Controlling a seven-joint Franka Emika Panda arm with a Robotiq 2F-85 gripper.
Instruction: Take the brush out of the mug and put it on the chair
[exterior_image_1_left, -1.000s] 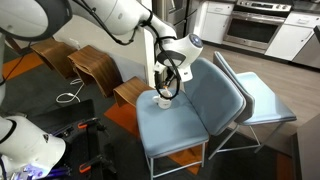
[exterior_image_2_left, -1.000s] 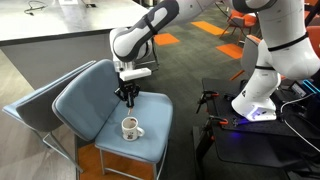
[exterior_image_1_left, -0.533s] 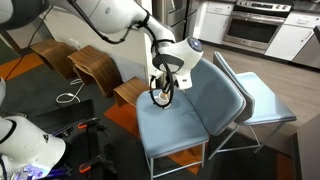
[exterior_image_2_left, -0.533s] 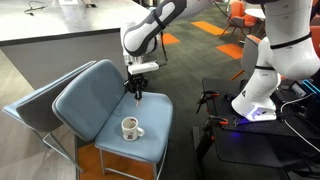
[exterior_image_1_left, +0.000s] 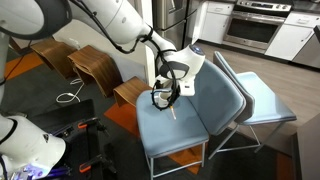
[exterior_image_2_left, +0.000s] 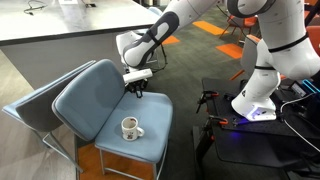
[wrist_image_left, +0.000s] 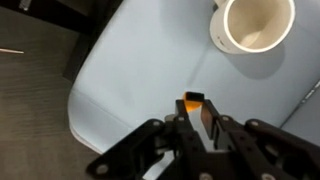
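In an exterior view, a paler light-blue chair (exterior_image_2_left: 25, 105) stands at the left, close behind the blue-grey padded chair with a curved backrest (exterior_image_2_left: 85, 95). On the blue-grey seat sits the small round white mug (exterior_image_2_left: 129, 127), upright, with its handle to the right. Above it, and clear of it, hangs the dark two-fingered hand (exterior_image_2_left: 135, 90) of the white robot arm (exterior_image_2_left: 150, 40). In the wrist view the seat fills the centre and right. The hand (wrist_image_left: 195, 125) enters at bottom centre, clamped on the thin brush with a tan-orange handle (wrist_image_left: 193, 99); only a short orange end shows there. The mug (wrist_image_left: 255, 25) sits at the upper right, apart from the brush. In an exterior view the brush (exterior_image_1_left: 172, 111) is a thin pale stick slanting down from the hand towards the seat; I cannot tell whether it touches the seat.
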